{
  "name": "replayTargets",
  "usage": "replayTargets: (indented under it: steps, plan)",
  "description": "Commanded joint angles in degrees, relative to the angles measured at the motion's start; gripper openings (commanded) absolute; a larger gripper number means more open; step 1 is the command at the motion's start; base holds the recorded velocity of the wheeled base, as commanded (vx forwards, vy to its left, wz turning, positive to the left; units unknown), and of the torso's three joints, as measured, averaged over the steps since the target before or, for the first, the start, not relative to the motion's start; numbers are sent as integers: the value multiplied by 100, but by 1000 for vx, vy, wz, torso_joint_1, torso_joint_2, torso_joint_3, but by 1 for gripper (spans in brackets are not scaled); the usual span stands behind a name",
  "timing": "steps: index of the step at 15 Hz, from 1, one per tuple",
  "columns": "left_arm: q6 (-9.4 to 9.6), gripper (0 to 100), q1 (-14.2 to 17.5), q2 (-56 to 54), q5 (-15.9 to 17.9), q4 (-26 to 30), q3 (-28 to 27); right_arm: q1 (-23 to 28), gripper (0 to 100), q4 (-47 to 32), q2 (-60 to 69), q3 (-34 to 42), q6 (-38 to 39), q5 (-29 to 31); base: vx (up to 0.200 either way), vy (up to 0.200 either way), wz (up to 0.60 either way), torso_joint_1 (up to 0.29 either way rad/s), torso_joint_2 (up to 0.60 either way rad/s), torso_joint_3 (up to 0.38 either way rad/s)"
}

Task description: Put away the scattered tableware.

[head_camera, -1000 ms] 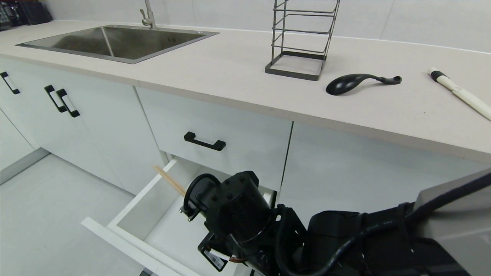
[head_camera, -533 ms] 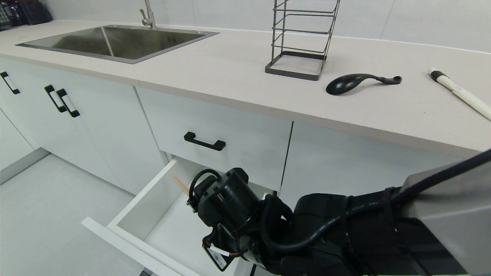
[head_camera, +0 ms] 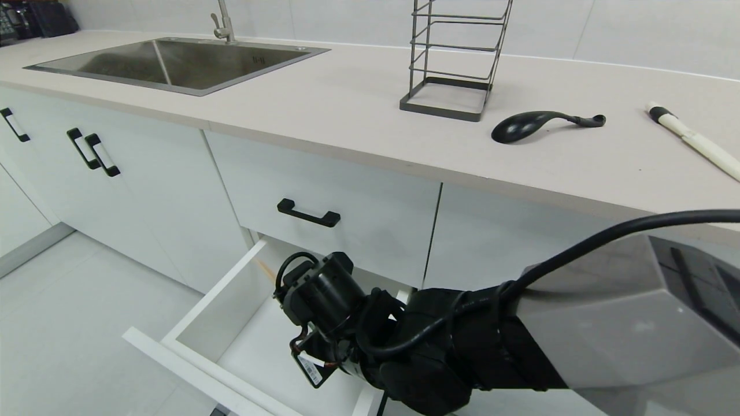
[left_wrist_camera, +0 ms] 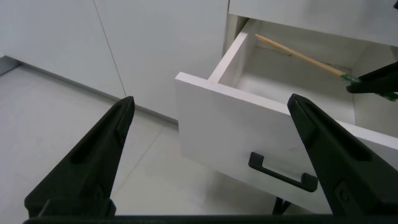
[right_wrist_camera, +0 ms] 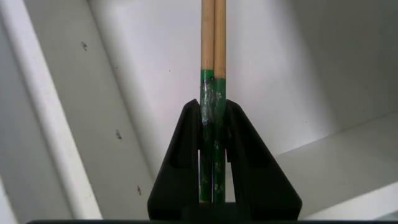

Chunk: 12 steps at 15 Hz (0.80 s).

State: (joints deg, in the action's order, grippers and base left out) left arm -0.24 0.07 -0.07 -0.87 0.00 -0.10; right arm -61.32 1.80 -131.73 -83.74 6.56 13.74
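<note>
- The chopsticks (right_wrist_camera: 208, 56) are clamped at their green ends by the closed right gripper (right_wrist_camera: 213, 118) and are pointed into the open drawer (left_wrist_camera: 236, 130), near its left wall.
- The left gripper (left_wrist_camera: 210, 102) is held with fingers spread wide, outside the drawer's front.
- A black spoon (head_camera: 520, 126) is laid on the counter (head_camera: 347, 115) beside the wire rack (head_camera: 442, 110).
- A white-handled utensil (head_camera: 696, 141) is seen at the counter's right edge.

We show the right arm (head_camera: 462, 346): grey angular shell (head_camera: 607, 323), black cylindrical wrist (head_camera: 324, 289), looped black cable (head_camera: 694, 216), white barcode label (head_camera: 310, 370); the left gripper (left_wrist_camera: 210, 99) has black tapered fingers (left_wrist_camera: 87, 168).
</note>
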Motion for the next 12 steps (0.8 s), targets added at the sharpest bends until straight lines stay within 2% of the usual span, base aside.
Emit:
replayTargets:
  steps: [1,12]
  plan:
    - [-11,100,1,7,-1,0,1,59,0,-5,-221,-64,-14,15,0,0,0,0,0,0]
    - [-2,100,1,7,-1,0,1,173,0,-49,-810,-661,47,199,0,0,0,0,0,0]
